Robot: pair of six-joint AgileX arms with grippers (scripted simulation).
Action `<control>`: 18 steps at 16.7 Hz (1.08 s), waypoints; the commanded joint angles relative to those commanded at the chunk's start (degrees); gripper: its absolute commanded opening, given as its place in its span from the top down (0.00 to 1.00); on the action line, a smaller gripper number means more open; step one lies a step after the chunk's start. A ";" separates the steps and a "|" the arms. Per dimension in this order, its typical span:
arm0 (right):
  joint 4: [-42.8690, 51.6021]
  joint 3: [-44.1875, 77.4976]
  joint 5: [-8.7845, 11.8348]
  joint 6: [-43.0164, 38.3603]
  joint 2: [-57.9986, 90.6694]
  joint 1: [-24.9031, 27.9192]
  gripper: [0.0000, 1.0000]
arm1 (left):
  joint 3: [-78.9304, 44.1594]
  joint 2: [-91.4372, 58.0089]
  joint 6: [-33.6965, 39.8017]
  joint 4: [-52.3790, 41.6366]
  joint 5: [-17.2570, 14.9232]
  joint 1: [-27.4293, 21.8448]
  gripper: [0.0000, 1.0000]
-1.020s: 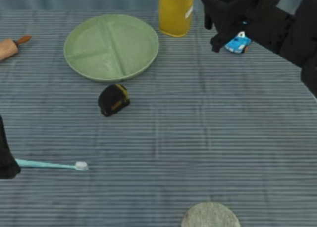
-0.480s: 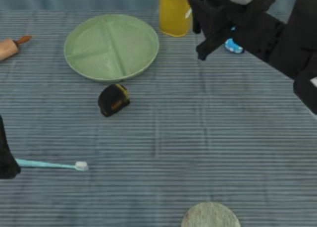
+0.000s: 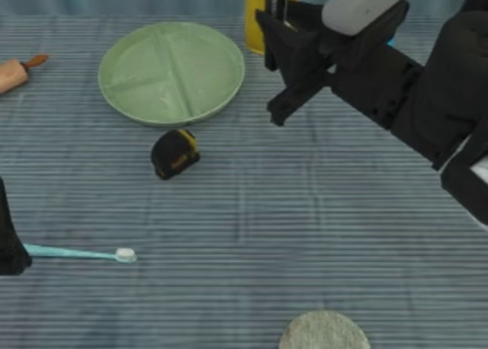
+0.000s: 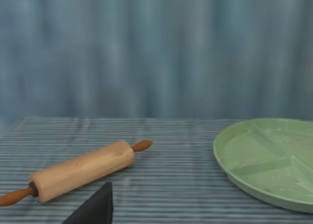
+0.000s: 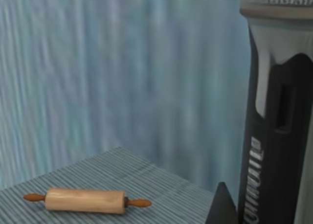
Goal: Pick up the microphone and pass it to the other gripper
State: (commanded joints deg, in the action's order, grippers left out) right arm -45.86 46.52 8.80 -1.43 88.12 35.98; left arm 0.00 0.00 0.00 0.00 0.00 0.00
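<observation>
Right gripper [image 3: 276,71], closed on the microphone [image 5: 274,116] held upright, sits far-centre by the green plate [image 3: 171,72]; left gripper [image 3: 11,246], aperture unseen, waits well apart at near-left edge.

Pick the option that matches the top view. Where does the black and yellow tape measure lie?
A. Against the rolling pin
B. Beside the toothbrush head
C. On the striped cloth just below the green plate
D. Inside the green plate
C: the tape measure sits on the striped cloth, just below the rim of the green plate, clear of the toothbrush and rolling pin.
</observation>
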 joint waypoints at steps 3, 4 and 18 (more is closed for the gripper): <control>-0.02 0.18 0.17 -0.09 0.16 -0.17 1.00 | 0.00 0.00 0.00 0.00 0.00 0.00 0.00; 0.00 0.10 0.10 -0.06 0.10 -0.10 1.00 | 0.00 0.00 0.00 0.00 0.00 0.00 0.00; 0.00 0.00 0.00 0.00 0.00 0.00 1.00 | -16.43 -27.09 -0.53 12.06 -10.88 -10.63 0.00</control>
State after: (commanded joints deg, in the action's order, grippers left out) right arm -45.86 46.52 8.80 -1.43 88.12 35.98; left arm -16.43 -27.09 -0.53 12.06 -10.88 -10.63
